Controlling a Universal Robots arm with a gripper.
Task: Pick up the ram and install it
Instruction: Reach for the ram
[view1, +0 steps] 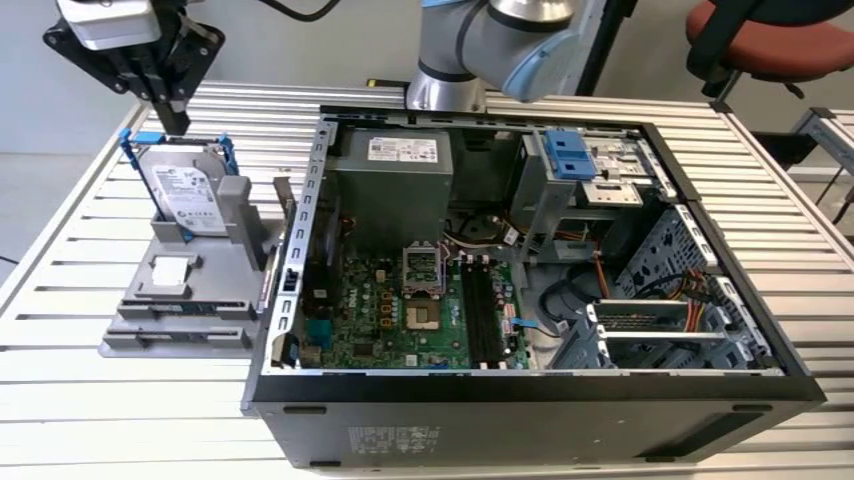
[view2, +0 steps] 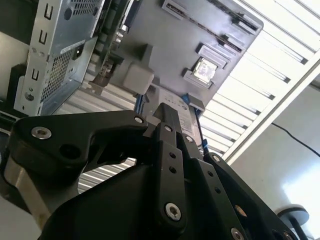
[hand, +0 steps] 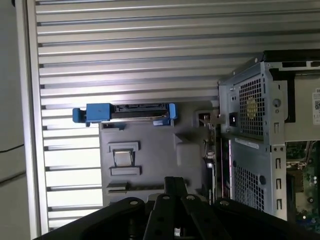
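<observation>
My gripper (view1: 174, 122) hangs over the table's far corner on the exterior view's left, just above a silver hard drive (view1: 187, 190) that stands upright in a blue frame. Its black fingers (hand: 175, 182) look shut with nothing between them. The drive sits at the back of a grey holder (view1: 200, 270). A thin greenish strip (view1: 184, 308) lies in one of the holder's long front slots; I cannot tell whether it is the ram. The black motherboard slots (view1: 483, 310) lie inside the open computer case (view1: 534, 390), well to the exterior view's right of the gripper.
The arm's base (view1: 447, 85) stands behind the case. A card's metal bracket (view1: 283, 205) stands between holder and case wall. The power supply (view1: 400, 180) and drive cage (view1: 587, 165) fill the case's rear. A slatted table (view1: 80, 420) lies under everything; a red chair (view1: 787, 40) is behind.
</observation>
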